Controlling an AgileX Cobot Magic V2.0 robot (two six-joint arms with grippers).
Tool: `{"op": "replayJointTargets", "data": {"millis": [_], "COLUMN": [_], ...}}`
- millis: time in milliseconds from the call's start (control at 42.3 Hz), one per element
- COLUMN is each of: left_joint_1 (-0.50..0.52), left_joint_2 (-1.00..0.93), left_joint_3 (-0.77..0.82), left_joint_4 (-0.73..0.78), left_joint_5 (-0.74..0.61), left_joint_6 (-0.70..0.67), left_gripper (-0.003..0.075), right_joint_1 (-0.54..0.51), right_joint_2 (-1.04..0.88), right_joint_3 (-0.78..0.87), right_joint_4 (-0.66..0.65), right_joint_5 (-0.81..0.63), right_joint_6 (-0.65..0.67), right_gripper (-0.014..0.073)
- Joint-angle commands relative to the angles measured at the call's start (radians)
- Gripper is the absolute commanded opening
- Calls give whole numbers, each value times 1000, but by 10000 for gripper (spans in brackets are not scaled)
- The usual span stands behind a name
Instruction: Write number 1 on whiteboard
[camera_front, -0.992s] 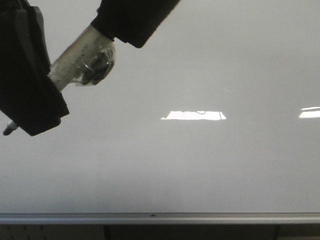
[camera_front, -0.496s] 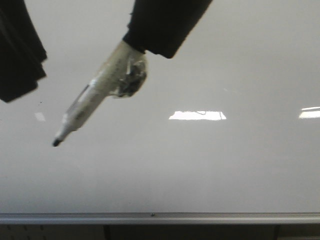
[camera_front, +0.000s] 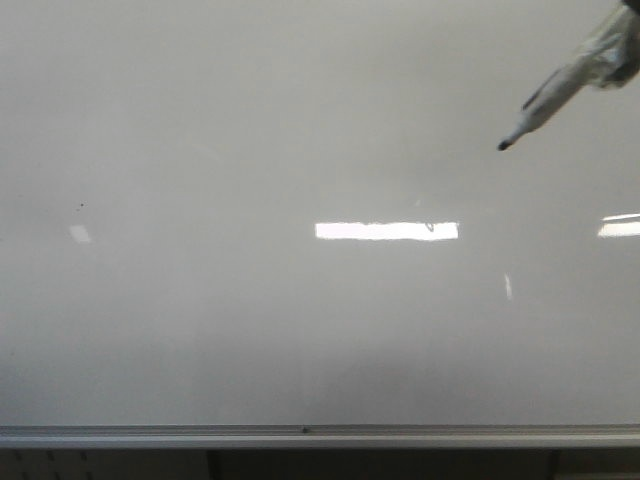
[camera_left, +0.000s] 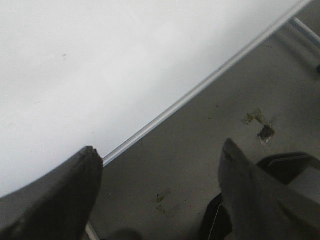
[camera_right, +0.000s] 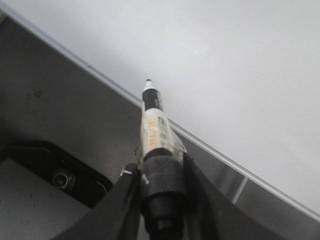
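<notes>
The whiteboard (camera_front: 250, 320) fills the front view, glossy pale grey, with a tiny dark speck (camera_front: 81, 206) at the left and a silver rail (camera_front: 300, 435) along its lower edge. No mark shows on it. A marker (camera_front: 560, 90) with a taped body reaches in from the top right corner, its black tip (camera_front: 503, 146) pointing down-left. My right gripper (camera_right: 160, 170) is shut on the marker (camera_right: 156, 125), whose tip hangs over the board's face. My left gripper (camera_left: 159, 146) is open and empty beside the board's edge (camera_left: 200, 85). It is out of the front view.
Bright light reflections (camera_front: 387, 231) lie on the board. Below the board is grey floor with stains (camera_left: 260, 125) and a dark object (camera_left: 280, 165). A black base part (camera_right: 55, 172) shows under the right gripper.
The marker has swung from the left and middle of the front view to the top right corner. The left gripper's dark body has left the front view.
</notes>
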Motion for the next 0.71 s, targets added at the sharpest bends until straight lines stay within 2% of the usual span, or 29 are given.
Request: {"op": "replayJointTargets", "data": {"millis": [0, 165, 331, 425, 685], "left_joint_1": [96, 215, 226, 226, 226], "left_joint_2": [-13, -13, -13, -13, -13], "left_joint_3": [-24, -24, -24, -24, -24], "left_joint_4": [-41, -78, -80, -86, -88], "left_joint_5": [-70, -70, -76, -77, -77], "left_joint_6": [-38, -57, -57, -57, -57], "left_gripper": [480, 480, 480, 480, 480], "right_joint_1": [-109, -233, -318, -341, -342], "right_joint_2": [-95, -273, -446, -511, -517], "right_joint_3": [27, 137, 252, 312, 384], "right_joint_4": [-29, -41, -152, -205, -109], "right_joint_5": [-91, -137, -123, -162, -357], "right_joint_6": [70, 150, 263, 290, 288], "right_gripper": [-76, -76, -76, -76, -76]}}
